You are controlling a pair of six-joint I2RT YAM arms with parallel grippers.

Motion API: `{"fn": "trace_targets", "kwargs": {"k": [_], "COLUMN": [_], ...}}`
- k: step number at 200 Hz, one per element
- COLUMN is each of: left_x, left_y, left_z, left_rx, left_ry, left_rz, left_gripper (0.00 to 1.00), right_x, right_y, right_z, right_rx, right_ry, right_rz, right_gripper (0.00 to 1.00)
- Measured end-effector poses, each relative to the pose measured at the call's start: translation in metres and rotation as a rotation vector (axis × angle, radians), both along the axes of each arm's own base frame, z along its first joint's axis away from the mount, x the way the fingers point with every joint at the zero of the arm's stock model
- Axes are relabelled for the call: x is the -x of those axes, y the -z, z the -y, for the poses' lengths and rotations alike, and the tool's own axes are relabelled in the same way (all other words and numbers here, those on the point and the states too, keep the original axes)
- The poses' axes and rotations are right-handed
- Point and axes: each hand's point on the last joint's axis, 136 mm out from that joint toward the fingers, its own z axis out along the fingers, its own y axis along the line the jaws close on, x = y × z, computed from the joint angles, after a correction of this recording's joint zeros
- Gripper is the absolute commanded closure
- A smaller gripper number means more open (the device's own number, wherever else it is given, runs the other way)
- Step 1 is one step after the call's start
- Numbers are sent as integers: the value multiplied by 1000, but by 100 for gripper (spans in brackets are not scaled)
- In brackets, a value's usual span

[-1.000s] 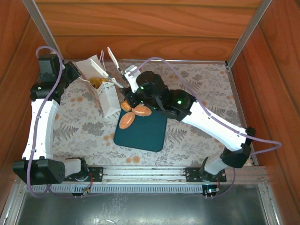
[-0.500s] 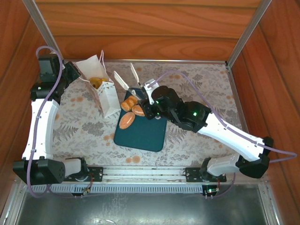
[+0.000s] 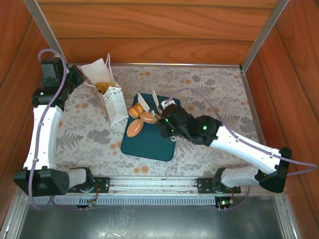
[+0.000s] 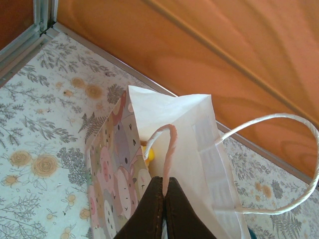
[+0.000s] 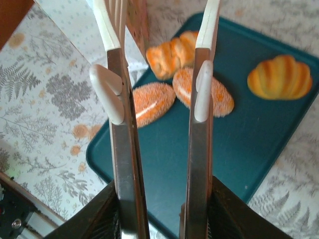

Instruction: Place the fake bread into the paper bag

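The white paper bag [image 3: 113,102] with its pastel cartoon print [image 4: 117,164] stands upright and open at the back left. My left gripper [image 4: 164,183] is shut on one cord handle [image 4: 172,144] of the bag. A yellowish piece of fake bread [image 4: 148,152] shows inside the bag. On the dark teal tray [image 3: 154,142] lie two oval buns [image 5: 152,102] [image 5: 207,94], a croissant-like roll [image 5: 172,55] and a ridged bun [image 5: 279,77]. My right gripper [image 3: 147,97] hangs open and empty above the buns [image 3: 148,117], its fingers [image 5: 117,94] to either side of them.
Wooden walls with metal rails enclose the flowered tabletop [image 3: 219,94]. The bag's second cord handle [image 4: 299,164] loops out toward the back wall. The tray's near half [image 5: 234,149] is bare teal.
My right gripper has swung from over the bag's mouth back and down to above the tray's buns, jaws a little narrower. The left gripper and bag have not moved.
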Motion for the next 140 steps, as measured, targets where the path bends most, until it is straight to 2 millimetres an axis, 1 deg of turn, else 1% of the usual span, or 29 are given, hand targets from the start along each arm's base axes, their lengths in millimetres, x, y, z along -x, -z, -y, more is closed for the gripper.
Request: {"fn": "trace_targets", "kwargs": {"k": [17, 28, 49, 59, 101, 140], "left_x": [0, 0, 0, 0, 0, 0], "left_y": [0, 0, 0, 0, 0, -1], "left_z": [0, 0, 0, 0, 0, 1], "left_rx": [0, 0, 0, 0, 0, 2], "left_ry": [0, 0, 0, 0, 0, 3], "left_rz": [0, 0, 0, 0, 1, 4], "left_gripper": [100, 100, 100, 100, 100, 100], "right_x": [3, 6, 15, 18, 34, 42], "right_y": [12, 24, 43, 49, 57, 68], "right_z": [-4, -9, -16, -19, -30, -40], "right_rx": [0, 7, 5, -5, -96, -138], "right_ry": [22, 38, 75, 96, 180, 226], "right_rz": [-66, -120, -235, -283, -442, -544], "right_gripper": [58, 59, 59, 60, 60, 57]}}
